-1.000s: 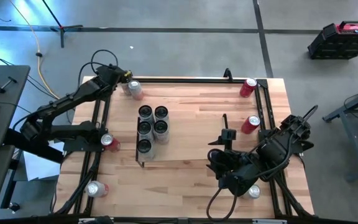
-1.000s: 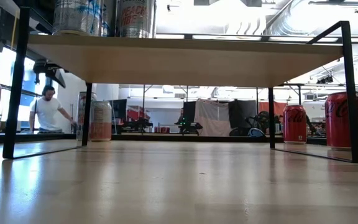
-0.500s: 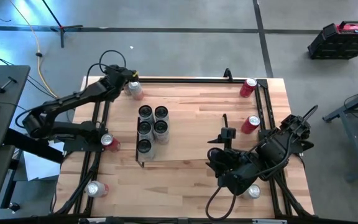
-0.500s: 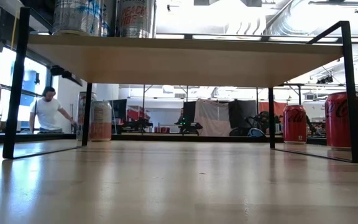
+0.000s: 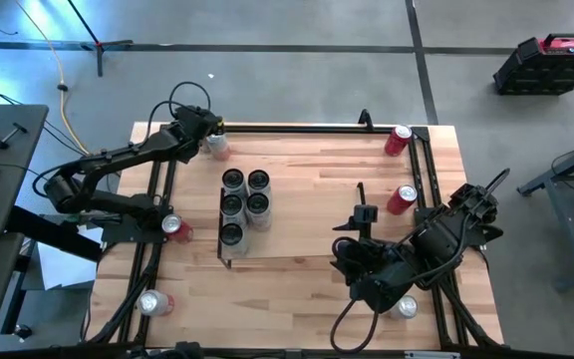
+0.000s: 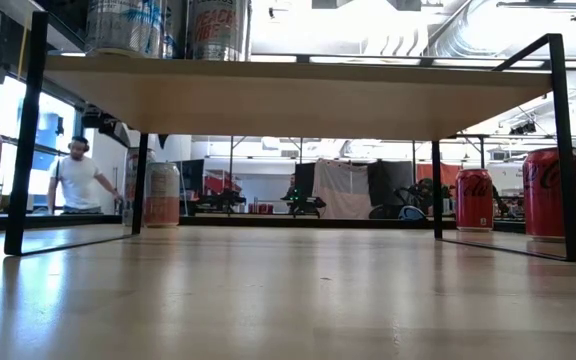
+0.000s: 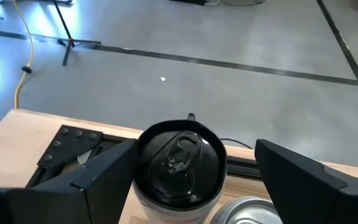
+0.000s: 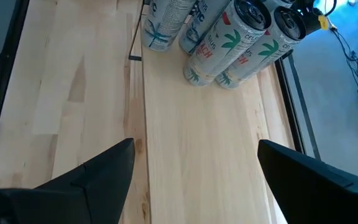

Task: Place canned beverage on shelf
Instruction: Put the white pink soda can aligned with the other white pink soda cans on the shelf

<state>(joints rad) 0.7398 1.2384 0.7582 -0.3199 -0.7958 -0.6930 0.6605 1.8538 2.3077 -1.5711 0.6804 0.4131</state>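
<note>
Item: my left gripper (image 5: 207, 139), jaws wide and straddling an upright can (image 7: 178, 163) at the table's far left corner, ready to close; five cans already on the shelf (image 5: 239, 248); my right gripper (image 5: 357, 253) waits open

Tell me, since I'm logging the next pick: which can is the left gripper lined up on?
The white can at the table's far left corner. It sits between the open left gripper fingers; the others stand on the shelf or along the rails.
</note>
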